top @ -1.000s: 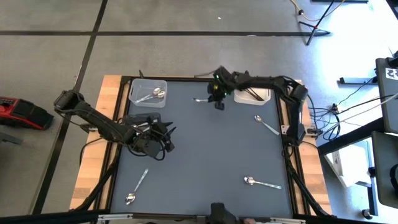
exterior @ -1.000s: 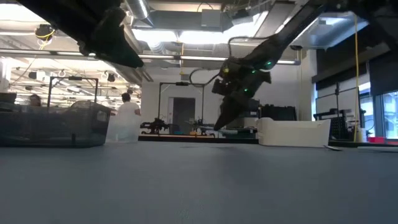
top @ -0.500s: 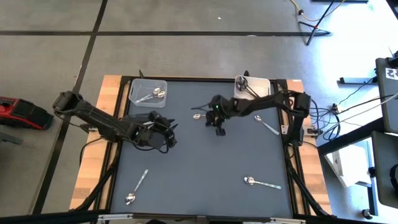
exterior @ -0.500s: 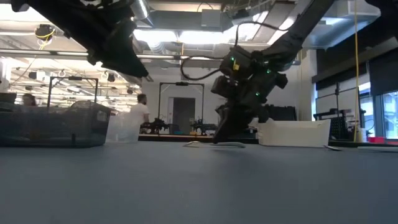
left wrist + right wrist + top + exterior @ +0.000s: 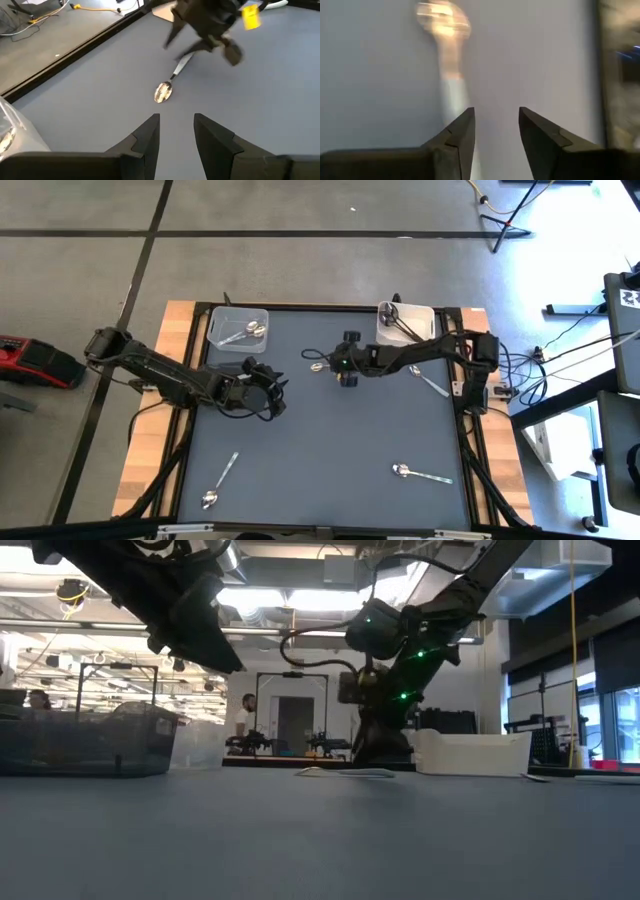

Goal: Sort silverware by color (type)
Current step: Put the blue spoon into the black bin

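Right pincer (image 5: 343, 372) newly open over spoon (image 5: 318, 367)

- No readable text, brand, number or sign in any view.
- Yellow tag (image 5: 250, 16) on the right arm, left wrist view: no legible print.
- Black-and-white patterned marker (image 5: 630, 297) on equipment at the right edge, high view: a pattern only, no characters to be read.
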`<state>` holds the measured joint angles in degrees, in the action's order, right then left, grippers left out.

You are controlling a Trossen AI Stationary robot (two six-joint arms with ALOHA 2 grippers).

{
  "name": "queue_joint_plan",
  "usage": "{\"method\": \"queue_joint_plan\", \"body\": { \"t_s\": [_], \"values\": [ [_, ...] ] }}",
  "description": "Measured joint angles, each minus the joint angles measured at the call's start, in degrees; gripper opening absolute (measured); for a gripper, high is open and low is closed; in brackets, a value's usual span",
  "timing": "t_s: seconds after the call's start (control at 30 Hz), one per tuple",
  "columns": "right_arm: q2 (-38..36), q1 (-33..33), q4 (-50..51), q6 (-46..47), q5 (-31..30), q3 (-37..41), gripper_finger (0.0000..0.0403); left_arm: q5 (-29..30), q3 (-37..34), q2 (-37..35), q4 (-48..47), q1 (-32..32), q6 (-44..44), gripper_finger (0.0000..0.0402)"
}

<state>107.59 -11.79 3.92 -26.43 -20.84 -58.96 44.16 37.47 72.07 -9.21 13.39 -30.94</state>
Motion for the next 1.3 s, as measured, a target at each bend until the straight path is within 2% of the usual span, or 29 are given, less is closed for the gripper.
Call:
{"method": "queue_joint_plan", "body": {
  "t_s": [0.17,0.3,0.37,0.4,0.53,0.8,1.03,1.2,1.3],
  "values": [
    [-3.65,-6.10,2.51,-0.81,21.66,0.10,0.0140,-0.72,0.00,-0.01,-0.02,0.49,-1.76,0.0115],
    [-6.12,-13.61,0.33,-0.09,42.36,2.57,0.0139,-1.71,0.00,0.00,-0.12,1.94,-3.47,0.0115],
    [-6.14,-16.52,-1.85,1.52,48.52,3.68,0.0139,-1.60,0.00,0.39,0.03,2.84,-4.48,0.0115],
    [-6.00,-17.58,-2.81,2.26,49.62,4.29,0.0139,-1.46,0.00,0.71,-0.01,3.14,-4.90,0.0115],
    [-3.35,-18.26,-6.92,3.64,48.29,5.62,0.0138,-1.49,-0.02,3.10,1.37,3.58,-5.09,0.0115],
    [0.93,-14.00,-8.36,-0.97,42.95,5.55,0.0138,-2.66,-0.02,7.87,5.51,1.85,-3.82,0.0115],
    [1.22,-12.21,-8.26,-1.11,41.01,5.49,0.0138,-8.41,-0.02,11.01,8.34,-0.46,-1.25,0.0115],
    [1.20,-12.18,-7.13,-0.33,40.07,5.35,0.0129,-2.38,-0.02,13.63,15.17,-2.42,6.25,0.0115],
    [1.16,-12.20,-6.21,-0.40,39.89,5.33,0.0091,-2.33,-0.02,14.77,19.73,-3.42,10.21,0.0115]
  ]
}}
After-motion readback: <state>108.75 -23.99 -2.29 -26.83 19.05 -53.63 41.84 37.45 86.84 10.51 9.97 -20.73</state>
